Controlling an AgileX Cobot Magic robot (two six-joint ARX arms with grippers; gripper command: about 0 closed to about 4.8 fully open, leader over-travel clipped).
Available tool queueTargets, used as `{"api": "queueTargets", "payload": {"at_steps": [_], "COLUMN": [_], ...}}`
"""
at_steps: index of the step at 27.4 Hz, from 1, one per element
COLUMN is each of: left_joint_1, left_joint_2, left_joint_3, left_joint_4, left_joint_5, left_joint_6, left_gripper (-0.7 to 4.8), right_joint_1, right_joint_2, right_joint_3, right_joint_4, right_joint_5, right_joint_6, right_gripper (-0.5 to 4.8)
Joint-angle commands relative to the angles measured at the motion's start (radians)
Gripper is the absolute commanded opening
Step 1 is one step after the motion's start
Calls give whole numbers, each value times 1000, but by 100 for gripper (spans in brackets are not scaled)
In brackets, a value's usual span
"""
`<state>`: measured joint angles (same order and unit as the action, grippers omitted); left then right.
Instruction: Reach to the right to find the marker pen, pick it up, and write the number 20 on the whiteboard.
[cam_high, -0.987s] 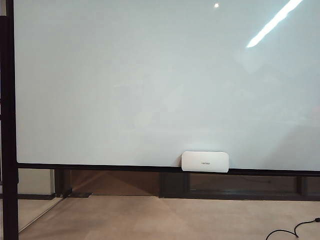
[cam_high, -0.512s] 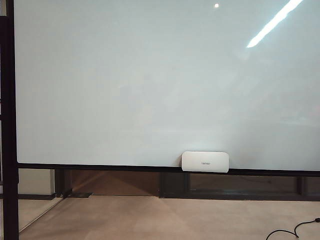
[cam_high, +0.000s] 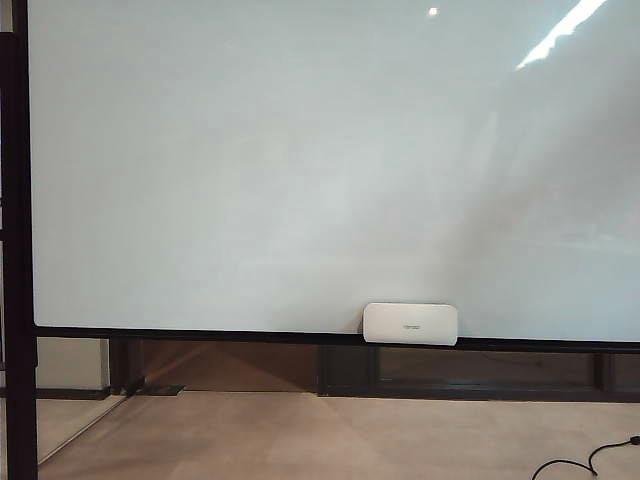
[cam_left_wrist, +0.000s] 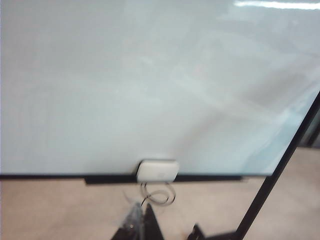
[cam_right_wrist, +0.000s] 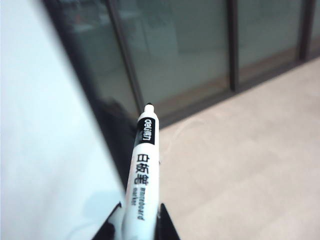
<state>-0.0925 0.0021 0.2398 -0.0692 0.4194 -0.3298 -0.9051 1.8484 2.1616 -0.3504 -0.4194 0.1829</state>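
The whiteboard (cam_high: 300, 160) fills the exterior view, glossy white in a thin black frame, and no number 20 shows on it. Neither gripper appears in that view. In the right wrist view my right gripper (cam_right_wrist: 141, 202) is shut on the marker pen (cam_right_wrist: 142, 165), a white barrel with black lettering and its dark tip (cam_right_wrist: 149, 105) pointing away. The whiteboard's edge (cam_right_wrist: 40, 150) stands close beside the pen, not touching it. In the left wrist view my left gripper (cam_left_wrist: 143, 211) is shut and empty, held low and well back from the whiteboard (cam_left_wrist: 150, 90).
A small white rounded box (cam_high: 410, 323) sits on the board's lower frame. The black stand post (cam_high: 17, 250) rises at the left, and a stand leg (cam_left_wrist: 280, 170) crosses the left wrist view. Cables (cam_high: 585, 460) lie on the beige floor. Dark glass panels (cam_right_wrist: 190, 50) stand behind the pen.
In the exterior view a dim shadow has spread over the board's right side and the bright light streak at the upper right has shortened. The board and white box have not moved.
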Motion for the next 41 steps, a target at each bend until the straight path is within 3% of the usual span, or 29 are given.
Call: {"api": "queueTargets", "payload": {"at_steps": [1, 4, 8, 12, 14, 17, 21, 23, 24, 27, 30, 34, 36, 38, 41], "left_joint_1": [-1, -1, -1, 0, 0, 0, 0, 0, 0, 0, 3, 8, 7, 7, 6], "left_joint_2": [0, 1, 1, 1, 1, 1, 1, 1, 1, 11, 35, 92, 135, 175, 193], "left_joint_3": [106, 176, 263, 339, 361, 383, 414, 421, 422, 421, 421, 421, 421, 421, 422], "left_joint_4": [-22, -41, -56, -56, -56, -70, -122, -140, -143, -160, -207, -205, -191, -167, -145], "left_joint_5": [16, 31, 81, 104, 89, 63, 3, -1, 0, -12, -53, -66, 27, 115, 148], "left_joint_6": [-31, -30, -30, -40, -35, 0, 28, 56, 66, 77, 201, 276, 319, 314, 320], "left_gripper": [4, 3, 4, 3, 3, 3, 3, 3, 3, -1, -5, -5, -5, -5, -5], "right_joint_1": [48, 93, 206, 465, 574, 751, 1114, 1276, 1326, 1368, 1369, 1374, 1395, 1402, 1440], "right_joint_2": [-119, -185, -242, -294, -301, -306, -288, -265, -246, -164, -60, 24, 34, 34, 34], "right_joint_3": [5, 5, 6, 6, 6, 6, 5, -13, -19, -21, -21, -25, -25, -25, -24], "right_joint_4": [-82, -80, -48, -33, -39, -71, -88, -57, -34, 8, 28, 187, 270, 335, 361], "right_joint_5": [-90, -279, -406, -377, -314, -134, 262, 374, 376, 337, 252, 284, 285, 352, 487], "right_joint_6": [11, 93, 183, 209, 202, 113, -101, -212, -252, -264, -259, -329, -328, -302, -311], "right_gripper": [-2, -2, -2, -2, -2, -2, -2, -2, -2, -1, -1, -1, -1, -1, -1]}}
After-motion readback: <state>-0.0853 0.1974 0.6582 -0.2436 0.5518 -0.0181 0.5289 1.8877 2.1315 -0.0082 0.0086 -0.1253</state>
